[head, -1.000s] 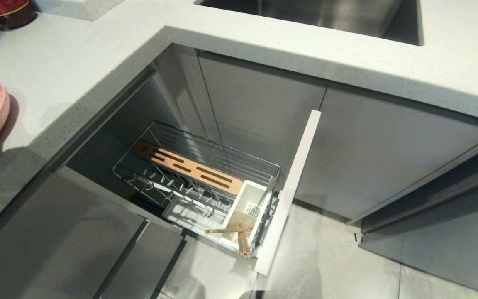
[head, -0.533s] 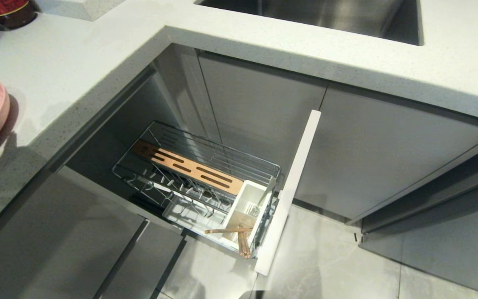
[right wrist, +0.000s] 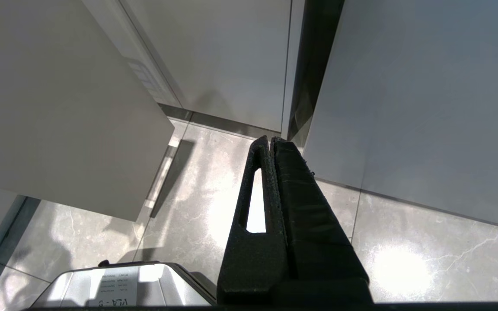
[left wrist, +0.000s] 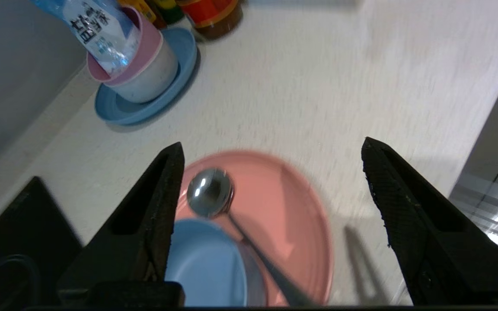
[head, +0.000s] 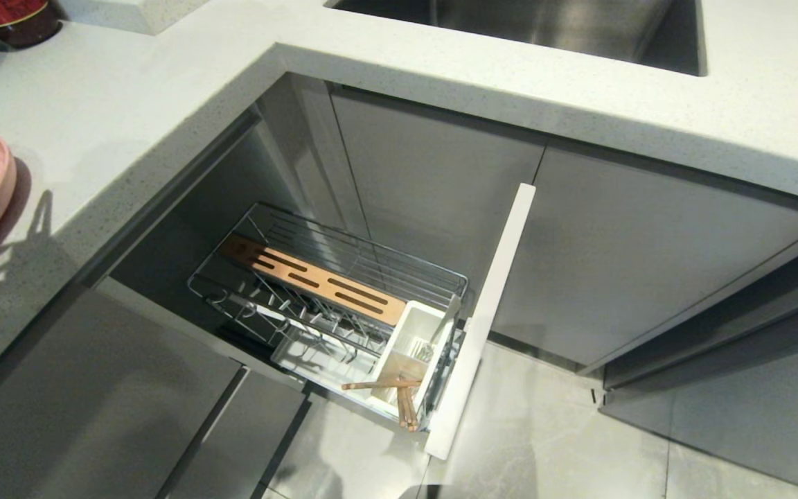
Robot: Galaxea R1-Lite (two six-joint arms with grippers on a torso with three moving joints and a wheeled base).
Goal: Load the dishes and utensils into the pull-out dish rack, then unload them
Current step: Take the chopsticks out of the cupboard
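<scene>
Left claw (left wrist: 270, 224) has just let go: fingers stand wide apart now, nothing between them. In the head view it was a dark shape at the pink plate's edge a second ago; now it's out of that view and only its shadow lies on the surface (head: 129, 104).

Under the left claw: pink plate (left wrist: 283, 216) flat on the surface, light-blue bowl (left wrist: 208, 263) sitting on it toward the near side, spoon (left wrist: 210, 198) resting with its bowl end on the plate just beside 1 finger (left wrist: 154, 220) and its handle running back over the bowl's rim. Spoon is free of both fingers.

Beyond the claw: blue-grey plate (left wrist: 145, 108) carrying the stacked pink and white bowls (left wrist: 145, 69), well apart from the pink plate.

Right claw (right wrist: 270, 147): fingers pressed together, empty, parked low over the floor by the cabinet fronts.

Pull-out dish rack (head: 343, 305) is drawn out, wire slots bare. Chopsticks (head: 399, 395) are in the white cutlery box (head: 416, 357), 1 lying across it.

Read: unload phase, spoon drop looks done. Plate, bowl and spoon are out; the chopsticks and fork look like the only things left to fetch.
</scene>
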